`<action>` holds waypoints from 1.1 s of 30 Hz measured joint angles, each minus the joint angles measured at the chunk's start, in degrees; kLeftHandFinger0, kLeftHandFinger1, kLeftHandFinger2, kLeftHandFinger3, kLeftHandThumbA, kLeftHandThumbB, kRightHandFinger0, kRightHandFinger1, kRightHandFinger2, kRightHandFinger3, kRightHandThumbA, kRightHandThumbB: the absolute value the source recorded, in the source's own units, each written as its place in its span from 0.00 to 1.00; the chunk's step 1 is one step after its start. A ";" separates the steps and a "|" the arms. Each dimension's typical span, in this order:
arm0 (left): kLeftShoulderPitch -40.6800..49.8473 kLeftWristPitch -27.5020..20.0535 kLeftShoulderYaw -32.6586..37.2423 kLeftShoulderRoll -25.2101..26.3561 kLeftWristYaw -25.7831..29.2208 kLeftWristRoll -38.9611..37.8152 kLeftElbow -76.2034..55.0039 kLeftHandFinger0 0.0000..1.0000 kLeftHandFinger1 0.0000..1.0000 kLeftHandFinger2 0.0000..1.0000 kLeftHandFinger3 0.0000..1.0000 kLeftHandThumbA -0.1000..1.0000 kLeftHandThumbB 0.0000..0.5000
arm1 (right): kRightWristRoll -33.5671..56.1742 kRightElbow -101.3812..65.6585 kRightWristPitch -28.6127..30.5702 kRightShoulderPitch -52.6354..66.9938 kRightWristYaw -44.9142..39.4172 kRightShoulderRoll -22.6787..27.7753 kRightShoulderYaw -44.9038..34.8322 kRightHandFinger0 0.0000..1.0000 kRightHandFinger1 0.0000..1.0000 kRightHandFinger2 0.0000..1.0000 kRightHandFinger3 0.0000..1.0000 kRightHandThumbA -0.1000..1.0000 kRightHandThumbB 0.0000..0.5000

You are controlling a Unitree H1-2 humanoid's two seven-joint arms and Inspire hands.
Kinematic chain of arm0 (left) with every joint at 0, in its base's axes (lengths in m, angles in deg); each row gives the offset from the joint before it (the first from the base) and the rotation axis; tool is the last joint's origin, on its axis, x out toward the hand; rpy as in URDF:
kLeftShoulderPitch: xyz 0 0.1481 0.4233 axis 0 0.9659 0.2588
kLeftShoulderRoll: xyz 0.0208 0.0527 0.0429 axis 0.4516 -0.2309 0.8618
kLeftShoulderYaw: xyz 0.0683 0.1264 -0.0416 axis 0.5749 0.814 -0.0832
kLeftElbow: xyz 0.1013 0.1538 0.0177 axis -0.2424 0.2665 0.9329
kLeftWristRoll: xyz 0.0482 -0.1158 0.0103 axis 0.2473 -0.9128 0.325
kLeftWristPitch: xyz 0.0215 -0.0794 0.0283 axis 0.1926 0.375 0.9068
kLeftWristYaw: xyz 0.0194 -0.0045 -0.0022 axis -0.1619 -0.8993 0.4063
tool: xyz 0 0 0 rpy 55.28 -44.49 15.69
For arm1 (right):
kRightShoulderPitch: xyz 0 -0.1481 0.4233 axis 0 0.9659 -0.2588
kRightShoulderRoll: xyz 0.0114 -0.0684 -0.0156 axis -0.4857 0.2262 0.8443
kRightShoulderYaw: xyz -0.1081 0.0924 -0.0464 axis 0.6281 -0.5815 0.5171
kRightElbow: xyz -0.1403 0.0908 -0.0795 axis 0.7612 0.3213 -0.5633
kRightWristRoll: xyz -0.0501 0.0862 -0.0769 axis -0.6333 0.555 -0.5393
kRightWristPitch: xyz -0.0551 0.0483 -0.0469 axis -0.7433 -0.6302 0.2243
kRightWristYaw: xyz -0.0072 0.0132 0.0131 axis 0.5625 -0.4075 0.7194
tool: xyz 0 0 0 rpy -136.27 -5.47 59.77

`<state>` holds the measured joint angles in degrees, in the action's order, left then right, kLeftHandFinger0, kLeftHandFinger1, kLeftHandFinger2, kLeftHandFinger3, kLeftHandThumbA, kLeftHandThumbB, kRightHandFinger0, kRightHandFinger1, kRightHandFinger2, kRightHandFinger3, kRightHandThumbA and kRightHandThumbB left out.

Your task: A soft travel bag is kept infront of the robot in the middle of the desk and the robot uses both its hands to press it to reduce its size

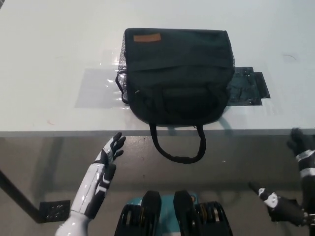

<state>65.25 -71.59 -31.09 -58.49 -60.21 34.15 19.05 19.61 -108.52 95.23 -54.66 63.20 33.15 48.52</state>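
Travel bag (177, 73) on desk (49, 59), untouched

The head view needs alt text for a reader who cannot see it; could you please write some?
A dark soft travel bag sits in the middle of a pale desk, its carry handle hanging over the near edge. Neither robot hand touches it: the white left hand is open below the desk edge at lower left, and the black right hand is at the far right.

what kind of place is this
Probably a lab or workshop test bench: a plain pale table with clear film taped on it, a dark soft travel bag, bare grey floor below.
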 measured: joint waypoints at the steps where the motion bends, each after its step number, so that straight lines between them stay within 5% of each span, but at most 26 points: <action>1: -0.42 0.00 -0.07 0.39 -0.09 0.42 -1.60 1.00 1.00 1.00 1.00 1.00 1.00 | -0.51 -2.25 -0.43 -0.37 -0.07 0.16 -0.13 1.00 1.00 1.00 1.00 1.00 0.50; 5: -5.65 0.31 -0.78 1.74 -0.72 2.77 -8.60 1.00 1.00 1.00 1.00 1.00 1.00 | -3.82 -8.30 -3.95 -4.31 -1.08 2.30 -0.42 1.00 1.00 1.00 1.00 1.00 0.67; 12: -20.15 2.43 -2.20 3.56 -1.95 7.53 -8.70 1.00 1.00 1.00 1.00 1.00 1.00 | -7.65 -11.36 -12.10 -15.77 -3.91 5.01 0.40 1.00 1.00 1.00 1.00 1.00 0.52; 18: -29.25 3.38 -1.93 7.65 -2.97 14.64 -5.49 1.00 1.00 1.00 1.00 1.00 0.56 | -13.13 -9.05 -16.67 -25.70 -5.93 6.18 2.41 1.00 1.00 1.00 1.00 1.00 0.54; 22: -36.58 4.51 -0.74 10.36 -3.89 19.56 2.14 1.00 1.00 1.00 1.00 1.00 0.43 | -17.94 -3.13 -20.55 -33.75 -7.31 7.13 4.99 1.00 1.00 1.00 1.00 1.00 0.51; 30: -48.23 6.78 2.16 11.15 -4.61 23.97 21.40 1.00 1.00 1.00 1.00 1.00 0.46 | -23.91 14.07 -25.41 -46.82 -7.75 7.17 9.28 1.00 1.00 1.00 1.00 1.00 0.44; 33: -49.86 8.17 1.90 10.21 -4.98 23.38 25.74 1.00 1.00 1.00 1.00 1.00 0.57 | -24.26 20.50 -26.22 -49.25 -7.61 6.29 9.44 1.00 1.00 1.00 1.00 1.00 0.55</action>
<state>15.39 -63.42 -29.19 -48.28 -65.19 57.53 44.79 -4.65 -88.02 69.01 -103.91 55.59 39.44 57.95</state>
